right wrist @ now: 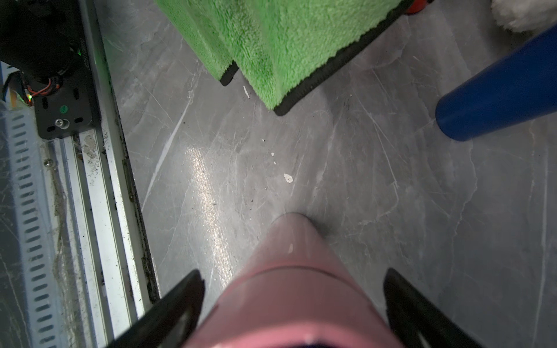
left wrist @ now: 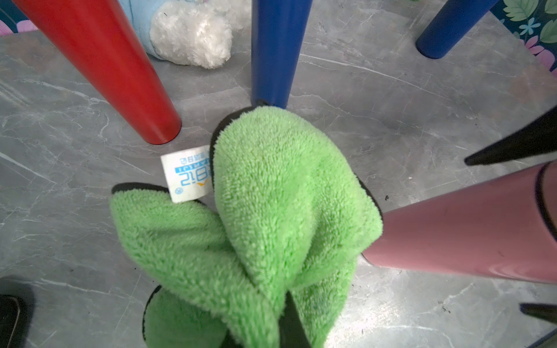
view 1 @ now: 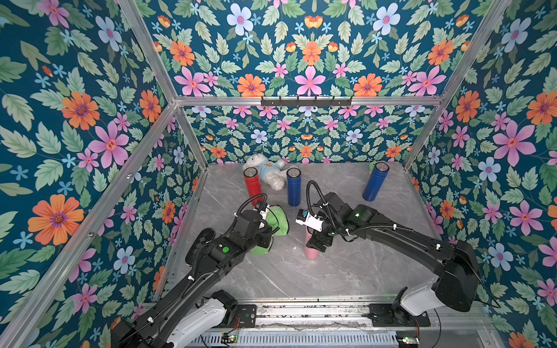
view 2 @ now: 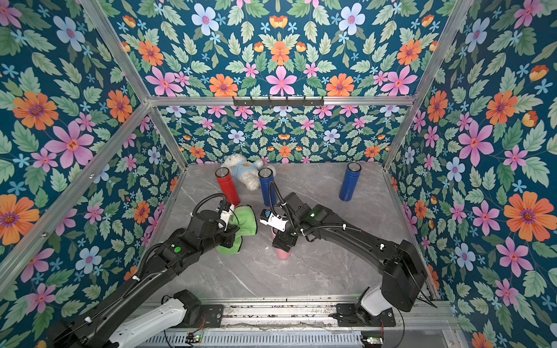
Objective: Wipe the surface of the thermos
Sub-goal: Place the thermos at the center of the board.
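- Two arms come up from the silver rail (view 1: 313, 304) at the near edge, the left arm (view 1: 193, 280) and the right arm (view 1: 401, 238). What is the right gripper (right wrist: 292, 275) doing?
- Its black fingers (right wrist: 177, 301) are spread wide, one on each side of the tall pink thermos bottle (right wrist: 289, 259). I can see a gap on both sides, so it grips nothing.
- Where does the pink bottle stand?
- Upright on the grey stone-look table (view 1: 346, 271), near the middle, right under that gripper.
- And the left gripper (left wrist: 289, 316)?
- It is squeezed tight on a fluffy green cloth with a black edge (left wrist: 286, 186). The cloth hangs in soft folds, and a small white tag (left wrist: 187, 173) sticks out of it.
- Does the cloth touch the pink bottle?
- No. In both top views it is just beside the bottle, on its left, with bare table between them. I cannot tell if the bottom of the cloth rests on the table.
- What is farther back?
- A tall red thermos with a silver lid (view 1: 252, 185) and a tall blue thermos (view 1: 294, 188) stand just past the cloth. Between those two a white fluffy teddy bear in a light blue shirt (view 1: 265, 170) lies by the back wall. One more blue thermos (view 1: 374, 182) stands in the far right corner, well apart from the rest.
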Action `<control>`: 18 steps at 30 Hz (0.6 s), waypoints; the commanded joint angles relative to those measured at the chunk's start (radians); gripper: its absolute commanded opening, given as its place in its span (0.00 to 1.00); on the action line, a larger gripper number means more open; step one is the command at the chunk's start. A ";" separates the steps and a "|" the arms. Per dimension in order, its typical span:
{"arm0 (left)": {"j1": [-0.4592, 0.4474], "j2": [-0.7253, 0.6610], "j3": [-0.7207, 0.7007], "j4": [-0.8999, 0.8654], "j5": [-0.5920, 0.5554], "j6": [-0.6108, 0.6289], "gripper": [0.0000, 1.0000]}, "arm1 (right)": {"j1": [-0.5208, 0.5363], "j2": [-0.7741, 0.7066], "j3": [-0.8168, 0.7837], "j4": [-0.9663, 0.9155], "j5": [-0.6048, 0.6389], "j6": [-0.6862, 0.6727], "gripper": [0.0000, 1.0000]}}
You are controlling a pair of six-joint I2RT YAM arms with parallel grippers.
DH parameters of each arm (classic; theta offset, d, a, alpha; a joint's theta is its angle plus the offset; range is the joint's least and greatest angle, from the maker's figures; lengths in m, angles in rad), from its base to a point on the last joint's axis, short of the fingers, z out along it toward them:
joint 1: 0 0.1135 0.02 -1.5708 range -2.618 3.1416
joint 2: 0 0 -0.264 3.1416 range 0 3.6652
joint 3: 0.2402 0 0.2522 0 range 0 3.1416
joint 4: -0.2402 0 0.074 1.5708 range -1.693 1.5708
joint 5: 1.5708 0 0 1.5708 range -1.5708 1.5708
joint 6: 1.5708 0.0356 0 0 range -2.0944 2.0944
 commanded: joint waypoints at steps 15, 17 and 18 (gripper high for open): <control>0.005 0.001 0.005 0.000 -0.005 0.013 0.00 | 0.001 -0.214 -0.185 0.329 0.009 0.176 0.98; 0.005 0.003 0.007 0.001 -0.003 0.013 0.00 | 0.000 -0.257 -0.260 0.440 0.029 0.216 0.97; 0.005 0.005 0.010 0.000 -0.002 0.013 0.00 | 0.000 -0.278 -0.307 0.514 0.037 0.238 0.97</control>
